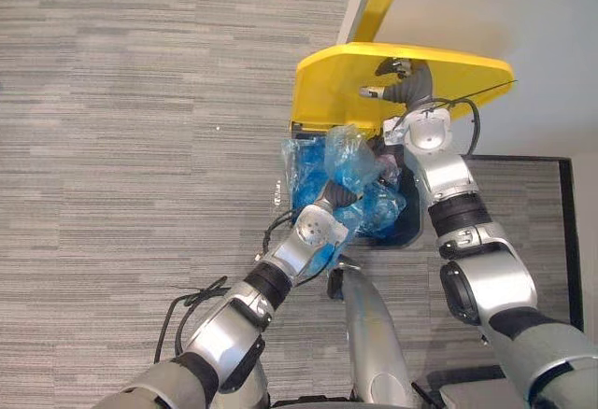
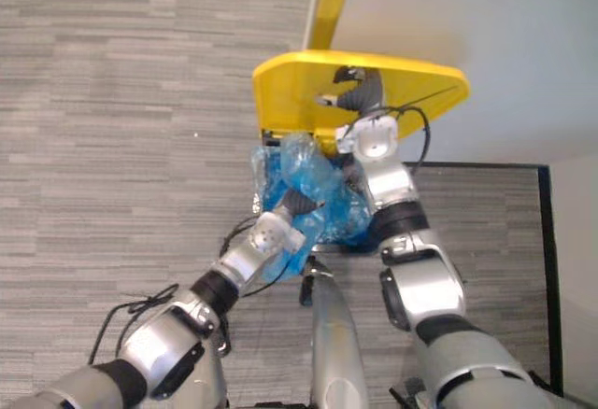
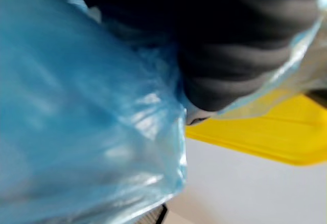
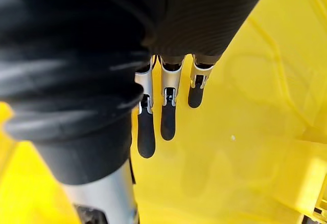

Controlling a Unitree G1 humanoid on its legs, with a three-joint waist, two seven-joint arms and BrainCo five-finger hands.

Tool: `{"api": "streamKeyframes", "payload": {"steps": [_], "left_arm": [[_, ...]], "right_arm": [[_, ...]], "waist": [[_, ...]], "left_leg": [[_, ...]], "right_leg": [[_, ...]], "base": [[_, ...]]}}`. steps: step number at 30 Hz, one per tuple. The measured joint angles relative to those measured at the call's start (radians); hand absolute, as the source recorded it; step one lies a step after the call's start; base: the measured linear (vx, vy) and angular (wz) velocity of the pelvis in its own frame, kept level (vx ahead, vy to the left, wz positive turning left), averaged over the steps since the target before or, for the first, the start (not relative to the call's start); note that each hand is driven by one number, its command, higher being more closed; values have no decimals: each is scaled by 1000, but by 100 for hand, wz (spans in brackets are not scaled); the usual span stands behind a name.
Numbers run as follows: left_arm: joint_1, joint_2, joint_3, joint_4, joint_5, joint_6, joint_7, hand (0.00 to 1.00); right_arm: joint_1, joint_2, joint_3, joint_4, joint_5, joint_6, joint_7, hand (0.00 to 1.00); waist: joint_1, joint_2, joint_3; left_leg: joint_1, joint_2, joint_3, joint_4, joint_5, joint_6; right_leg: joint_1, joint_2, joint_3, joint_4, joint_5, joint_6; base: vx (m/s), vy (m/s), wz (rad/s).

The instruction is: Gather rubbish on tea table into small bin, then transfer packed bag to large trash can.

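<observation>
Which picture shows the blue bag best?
The left eye view: the whole blue bag shows there, bunched below the yellow lid. The right eye view shows much the same. The left wrist view gives a close-up of its plastic; the right wrist view faces the lid.

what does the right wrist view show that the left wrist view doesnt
The right wrist view gives the right hand, fingers straight and laid against the yellow lid. The left wrist view gives the blue bag bunched close around the dark cover of the left hand. Both share the yellow lid.
</observation>
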Motion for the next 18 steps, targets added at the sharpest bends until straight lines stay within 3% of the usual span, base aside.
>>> {"api": "streamKeyframes", "payload": {"steps": [8,11,17,18], "left_arm": [[-33,0,51,35,2,7,7,100],[-66,-2,73,53,19,10,21,100],[-66,-1,90,62,40,29,23,100],[-66,-2,95,68,40,30,24,0]], "right_arm": [[-29,3,59,-46,11,-28,4,0],[-67,3,64,-47,11,-40,11,0],[-70,-1,87,-68,12,-40,11,0],[-70,-2,96,-69,12,-40,11,0]], "waist": [[-11,-4,7],[-13,-3,38],[-15,-3,38],[-15,-2,38]], "left_leg": [[-54,13,7,28,-13,-1],[-69,14,5,37,-15,-2],[-97,14,3,51,-16,0],[-99,14,2,56,-19,3]], "right_leg": [[-56,11,10,9,4,0],[-73,10,11,20,4,0],[-94,8,11,28,4,0],[-95,7,11,29,4,0]], "base": [[3,-3,-6],[0,0,0],[0,0,0],[0,0,0]]}}
